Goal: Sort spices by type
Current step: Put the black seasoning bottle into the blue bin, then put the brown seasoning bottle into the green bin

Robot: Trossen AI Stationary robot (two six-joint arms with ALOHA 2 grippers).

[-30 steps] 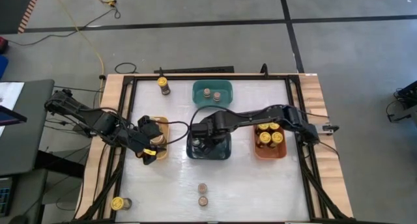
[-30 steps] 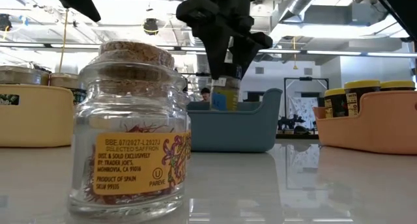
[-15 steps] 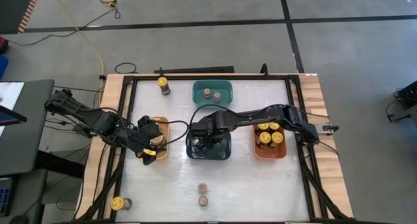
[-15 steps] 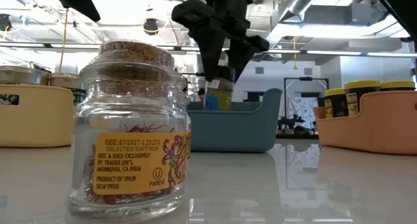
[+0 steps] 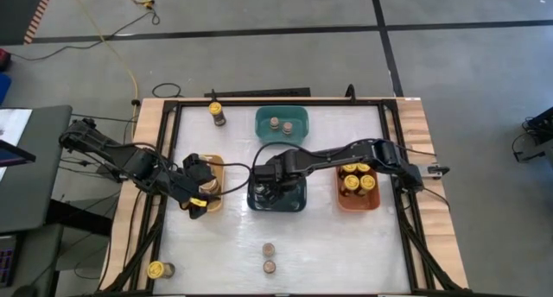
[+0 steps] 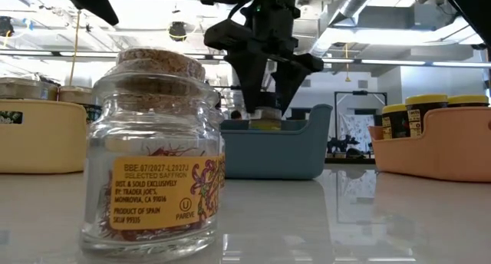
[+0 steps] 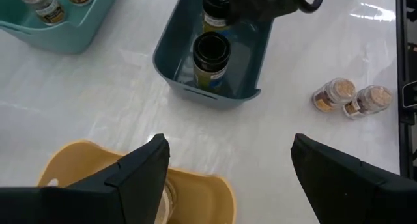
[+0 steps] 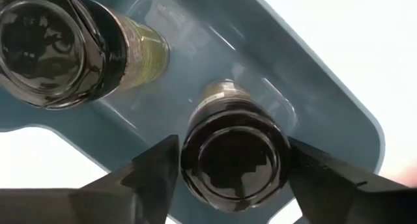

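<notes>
A white counter (image 5: 328, 245) framed in pale wood stands on a grey floor crossed by dark tape lines. Over the dark-blue bin (image 5: 299, 202) at its middle, the right claw (image 8: 229, 160) straddles a dark-lidded jar (image 8: 234, 162) sitting low in that bin, fingers on either side; whether they grip it or have let go cannot be told. A second dark-lidded jar (image 8: 49, 45) stands beside it in the same bin.

To finish the placement cleanly, the jar should probably rest upright on the bin floor before the fingers part fully, and the claw should then lift straight up so it does not tip the neighbouring jar.

The left claw (image 7: 225, 165) hangs released over the yellow bin (image 5: 218, 163), which holds wide tan-topped jars. The teal bin (image 5: 260, 117) holds two small brown-topped jars (image 5: 280, 123); the orange bin (image 5: 346, 202) holds yellow-lidded jars (image 5: 356, 180). Loose on the counter are a yellow-lidded jar (image 5: 215, 111) at the far edge, another (image 5: 156, 269) at the near left corner, and two cork-topped saffron jars (image 5: 270, 256).
</notes>
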